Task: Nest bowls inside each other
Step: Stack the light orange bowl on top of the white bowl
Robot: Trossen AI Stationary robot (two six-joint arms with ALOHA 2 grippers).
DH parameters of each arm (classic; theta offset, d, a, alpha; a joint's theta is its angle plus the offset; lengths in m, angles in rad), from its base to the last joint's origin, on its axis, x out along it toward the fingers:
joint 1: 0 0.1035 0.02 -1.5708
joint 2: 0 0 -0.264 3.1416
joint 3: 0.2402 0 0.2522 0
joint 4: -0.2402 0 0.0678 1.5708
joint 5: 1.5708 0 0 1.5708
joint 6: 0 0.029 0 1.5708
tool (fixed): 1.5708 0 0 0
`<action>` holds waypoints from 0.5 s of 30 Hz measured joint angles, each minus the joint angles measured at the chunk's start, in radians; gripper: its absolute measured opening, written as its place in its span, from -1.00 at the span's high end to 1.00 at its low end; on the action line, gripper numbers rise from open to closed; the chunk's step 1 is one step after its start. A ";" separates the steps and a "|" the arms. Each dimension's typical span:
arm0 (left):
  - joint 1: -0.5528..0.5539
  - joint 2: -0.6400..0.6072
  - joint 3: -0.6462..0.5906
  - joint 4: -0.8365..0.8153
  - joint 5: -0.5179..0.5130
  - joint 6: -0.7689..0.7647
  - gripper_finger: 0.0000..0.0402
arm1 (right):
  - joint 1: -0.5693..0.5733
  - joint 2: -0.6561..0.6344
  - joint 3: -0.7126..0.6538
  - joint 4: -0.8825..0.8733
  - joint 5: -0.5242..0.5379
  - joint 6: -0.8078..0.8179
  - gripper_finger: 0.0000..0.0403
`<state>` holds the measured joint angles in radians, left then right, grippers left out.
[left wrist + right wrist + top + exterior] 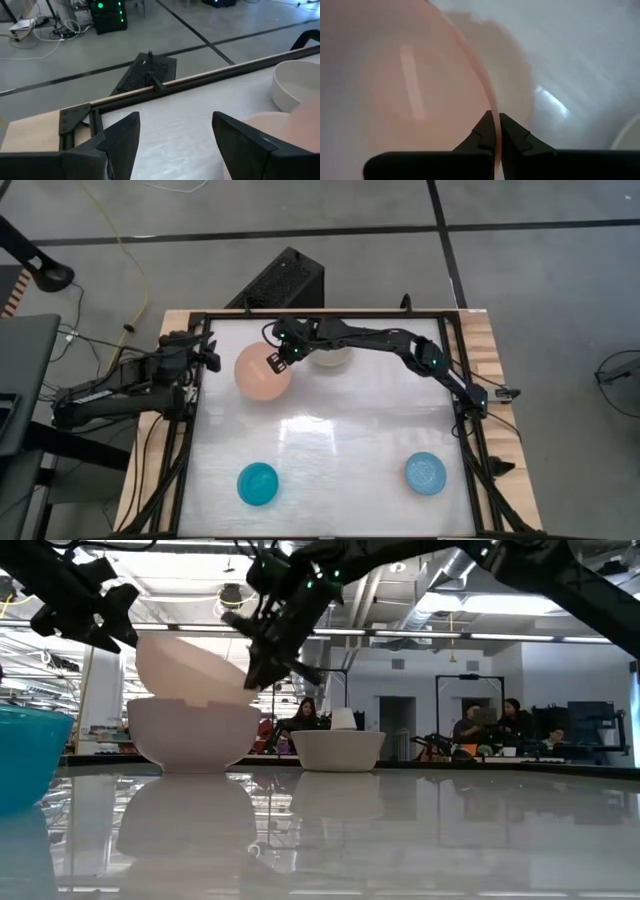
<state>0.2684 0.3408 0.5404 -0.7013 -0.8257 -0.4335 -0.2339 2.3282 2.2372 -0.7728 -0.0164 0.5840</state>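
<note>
A salmon pink bowl (260, 373) hangs tilted at the table's far left, with my right gripper (279, 361) shut on its rim. In the low view it (185, 665) leans over a pale bowl (195, 735) standing under it; its underside dips behind that bowl's rim. A cream-white bowl (330, 360) stands just right of them. A teal-blue bowl (257, 483) and a light blue bowl (425, 473) stand near the front edge. My left gripper (208, 355) waits open at the table's left edge, holding nothing. My right gripper pinches the pink bowl's rim (492, 107) on its far right side, one finger inside the bowl and one outside. The fingers slant down from the table's right. The bowl is tilted, its held side low, its lower part at the pale bowl's mouth (200, 702).
A black frame (200, 420) runs around the white table top. The middle of the table between the four visible bowls is bare. In the low view, people sit in the room beyond the far edge.
</note>
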 joint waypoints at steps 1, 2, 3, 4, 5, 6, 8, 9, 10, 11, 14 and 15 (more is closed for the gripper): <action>0.000 0.000 0.000 0.000 0.001 -0.002 -0.18 | -0.005 0.005 0.000 -0.006 0.000 0.006 0.85; 0.000 0.000 0.000 -0.001 0.005 -0.007 -0.18 | -0.007 0.014 -0.001 -0.005 0.004 0.006 0.85; 0.000 0.000 0.000 -0.004 0.009 -0.016 -0.18 | -0.009 0.017 -0.001 -0.001 0.009 0.006 0.85; 0.000 0.000 0.000 -0.008 0.010 -0.026 -0.18 | -0.009 0.018 -0.001 -0.006 0.018 0.006 0.85; 0.000 0.000 0.000 -0.012 0.010 -0.036 -0.18 | -0.008 0.018 -0.001 -0.007 0.024 0.005 0.84; 0.000 0.000 0.000 -0.014 0.011 -0.044 -0.18 | -0.006 0.018 -0.001 -0.004 0.025 0.004 0.83; 0.000 0.000 0.000 -0.019 0.017 -0.051 -0.18 | -0.005 0.018 -0.001 0.003 0.036 0.006 0.77; 0.000 0.000 0.000 -0.021 0.018 -0.052 -0.18 | -0.004 0.018 -0.001 0.008 0.040 0.007 0.74; 0.000 0.000 0.000 -0.021 0.025 -0.052 -0.18 | -0.004 0.018 -0.001 0.012 0.041 0.010 0.70; 0.000 0.000 0.000 -0.022 0.033 -0.053 -0.18 | -0.004 0.018 -0.001 0.019 0.041 0.023 0.67; 0.000 0.000 0.000 -0.022 0.052 -0.054 -0.18 | -0.005 0.018 -0.001 0.026 0.045 0.082 0.55; 0.000 0.000 0.000 -0.022 0.058 -0.054 -0.18 | -0.006 0.018 -0.001 0.027 0.045 0.086 0.52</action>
<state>0.2684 0.3408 0.5404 -0.7231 -0.7678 -0.4877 -0.2398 2.3463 2.2360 -0.7457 0.0290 0.6699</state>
